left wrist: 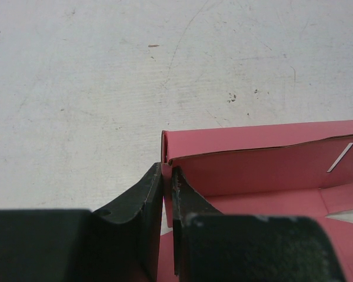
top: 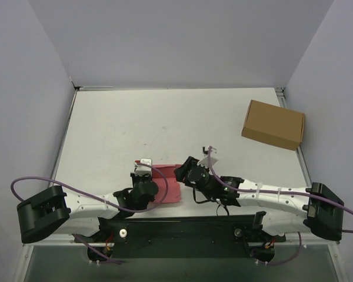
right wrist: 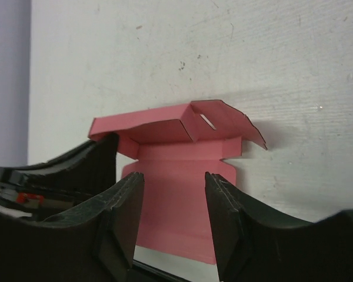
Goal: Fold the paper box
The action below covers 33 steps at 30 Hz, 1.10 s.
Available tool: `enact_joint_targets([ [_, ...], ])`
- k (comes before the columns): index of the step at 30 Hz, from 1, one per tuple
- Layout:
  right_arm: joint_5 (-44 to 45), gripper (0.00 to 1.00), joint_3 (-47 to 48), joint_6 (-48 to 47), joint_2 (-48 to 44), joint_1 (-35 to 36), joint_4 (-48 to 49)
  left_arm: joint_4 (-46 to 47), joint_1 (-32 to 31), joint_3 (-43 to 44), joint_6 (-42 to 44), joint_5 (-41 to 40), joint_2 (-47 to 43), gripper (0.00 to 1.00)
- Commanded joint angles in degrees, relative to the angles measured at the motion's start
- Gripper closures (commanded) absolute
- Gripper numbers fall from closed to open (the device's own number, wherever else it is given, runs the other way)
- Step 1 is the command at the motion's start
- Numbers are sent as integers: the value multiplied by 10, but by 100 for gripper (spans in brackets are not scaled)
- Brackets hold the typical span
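The small pink-red thin-card paper box (top: 172,191) lies partly formed on the white table (top: 165,117), near the front edge and between the two arms, with one long wall raised and its base panel flat. The left gripper (left wrist: 166,189) is clamped on one end of that raised wall, its jaws almost together with the card edge between them. The right gripper (right wrist: 173,202) stands with its jaws apart over the flat base panel and holds nothing; whether its fingertips touch the card cannot be told. Hazard 1: the only clamp is at one end of the wall, so a push from the right gripper may pivot the whole sheet about that point instead of creasing it. Hazard 2: thin card buckles readily. The raised wall shows a slight bow along its top edge in the left wrist view, and a pull by the left gripper could crush or tear the clamped end. Hazard 3: the slotted flap (right wrist: 220,117) leans outward past the right end of the box at a tilt, and pressing it away from its score line would set a false crease and misalign the slot. Hazard 4: the two grippers work just beside each other, so finger-to-finger contact is possible. The brown cardboard box (top: 273,124) lies well apart at the far right and should not obstruct.
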Motion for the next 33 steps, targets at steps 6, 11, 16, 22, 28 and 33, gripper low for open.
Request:
enact_joint_targets([
  [6, 21, 56, 92, -77, 128, 37, -125, 49, 2, -14, 1, 5, -8, 100],
  [11, -30, 59, 73, -88, 157, -11, -58, 50, 1, -14, 2, 4, -9, 100],
  [16, -81, 65, 58, -100, 184, -44, -5, 53, 2, -15, 2, 2, -6, 100],
  [22, -82, 68, 63, -87, 210, -47, -13, 54, 2, -16, 0, 1, -7, 100],
  [28, -66, 68, 59, -68, 213, -53, -36, 55, 1, -16, -1, 4, -3, 100],
  [33, -52, 68, 69, -64, 212, -50, -65, 53, 1, -15, 0, 3, -4, 100],
])
